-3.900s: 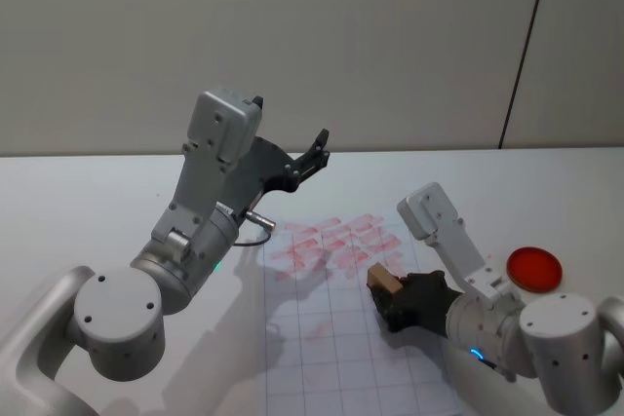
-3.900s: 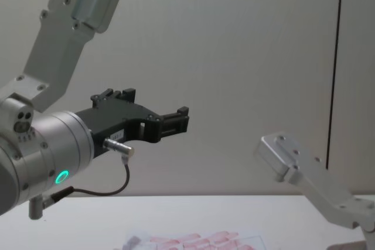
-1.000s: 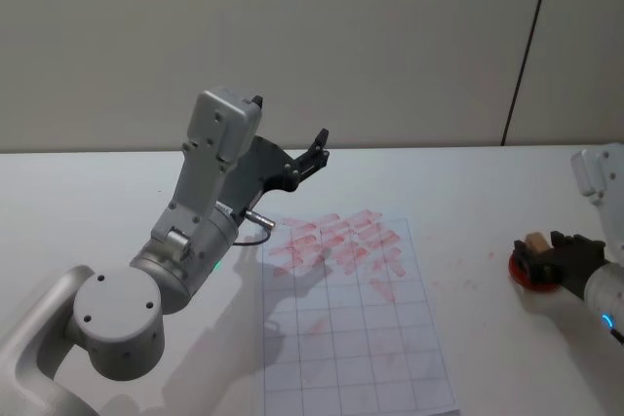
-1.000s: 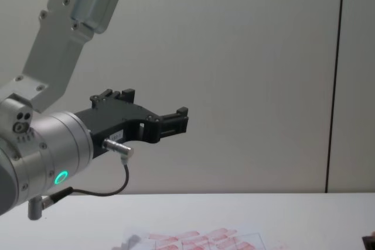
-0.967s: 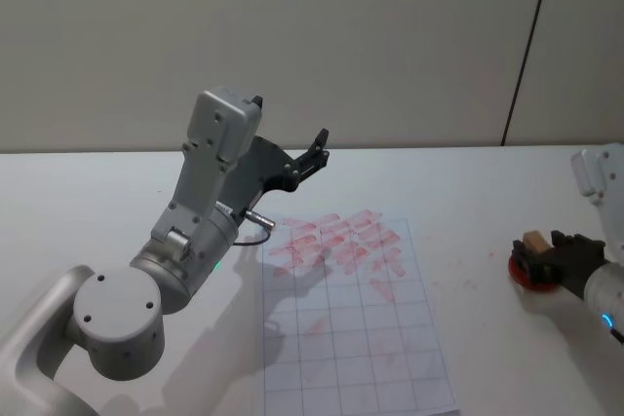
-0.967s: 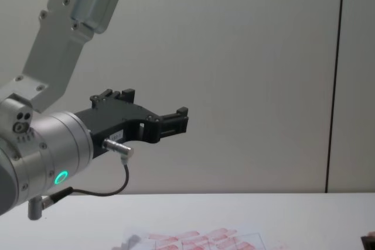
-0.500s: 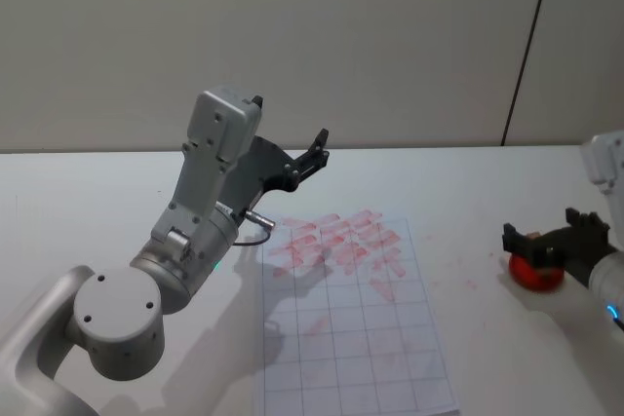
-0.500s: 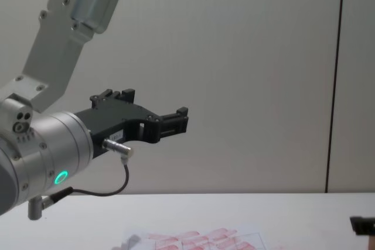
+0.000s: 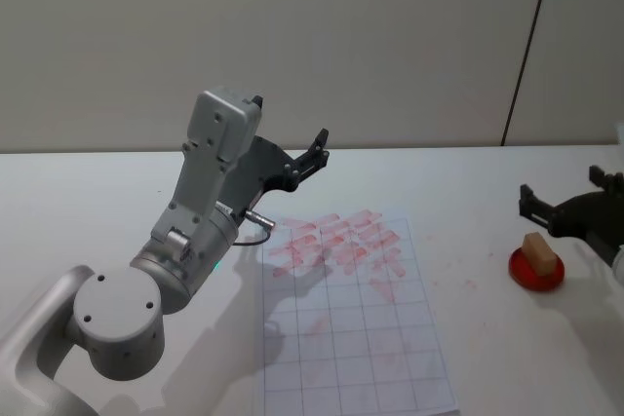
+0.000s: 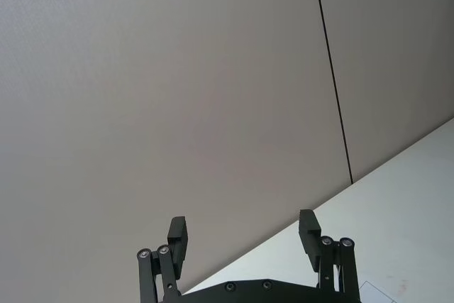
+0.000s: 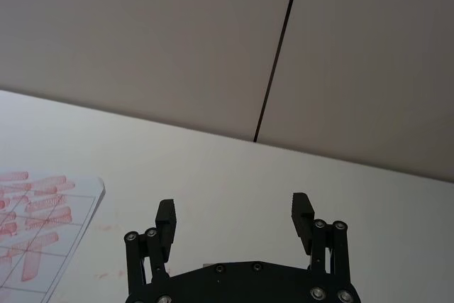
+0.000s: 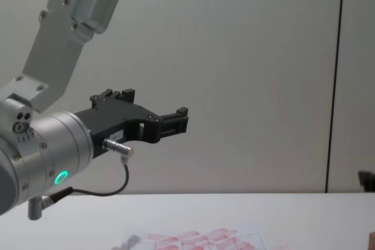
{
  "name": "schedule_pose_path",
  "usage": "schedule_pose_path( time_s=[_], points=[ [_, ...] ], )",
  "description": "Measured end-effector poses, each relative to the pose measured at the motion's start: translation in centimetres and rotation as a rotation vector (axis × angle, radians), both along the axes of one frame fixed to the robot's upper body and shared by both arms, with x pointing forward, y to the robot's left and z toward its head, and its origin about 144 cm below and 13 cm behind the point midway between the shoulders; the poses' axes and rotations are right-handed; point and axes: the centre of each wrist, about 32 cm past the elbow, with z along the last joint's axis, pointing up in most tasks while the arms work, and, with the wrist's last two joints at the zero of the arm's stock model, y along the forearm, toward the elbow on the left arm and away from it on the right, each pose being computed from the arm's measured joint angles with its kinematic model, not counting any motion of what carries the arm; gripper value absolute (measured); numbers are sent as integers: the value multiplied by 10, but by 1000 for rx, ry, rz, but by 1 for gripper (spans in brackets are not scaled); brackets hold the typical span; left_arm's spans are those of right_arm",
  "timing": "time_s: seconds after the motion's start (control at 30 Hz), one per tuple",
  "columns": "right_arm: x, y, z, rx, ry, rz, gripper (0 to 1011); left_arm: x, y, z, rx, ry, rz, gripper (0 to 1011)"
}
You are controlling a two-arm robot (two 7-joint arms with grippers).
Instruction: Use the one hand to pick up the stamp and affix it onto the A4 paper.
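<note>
The stamp [image 9: 538, 249], a small light-brown wooden block, stands on a round red ink pad [image 9: 536, 273] at the right of the white table. My right gripper [image 9: 561, 188] hovers just above and behind it, open and holding nothing. In the right wrist view the right gripper [image 11: 234, 212] has its two black fingers spread wide with nothing between them. The A4 paper [image 9: 353, 323] lies in the middle of the table, and red-pink marks fill its far rows. My left gripper [image 9: 314, 148] is parked, raised above the paper's far left corner, and it is open [image 10: 242, 226].
The left arm's grey links [image 9: 200, 211] rise over the table's left half, with a cable looping near the paper's left edge. A pale wall [image 9: 390, 36] with a dark vertical seam stands behind the table. Bare tabletop [image 9: 468, 241] separates the paper from the ink pad.
The right gripper carried the stamp from the paper to the red pad, let go of it, opened and lifted away. The left arm stayed still.
</note>
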Motion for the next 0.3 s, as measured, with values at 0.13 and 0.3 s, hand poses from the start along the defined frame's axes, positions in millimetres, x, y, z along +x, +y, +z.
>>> schedule_pose_path(
  time_s=[0.13, 0.3],
  points=[
    [-6, -4, 4, -5, -55, 3, 1001, 0, 0, 0, 0, 0, 0, 1001],
    [-9, -7, 7, -8, -92, 7, 1001, 0, 0, 0, 0, 0, 0, 1001]
  ],
)
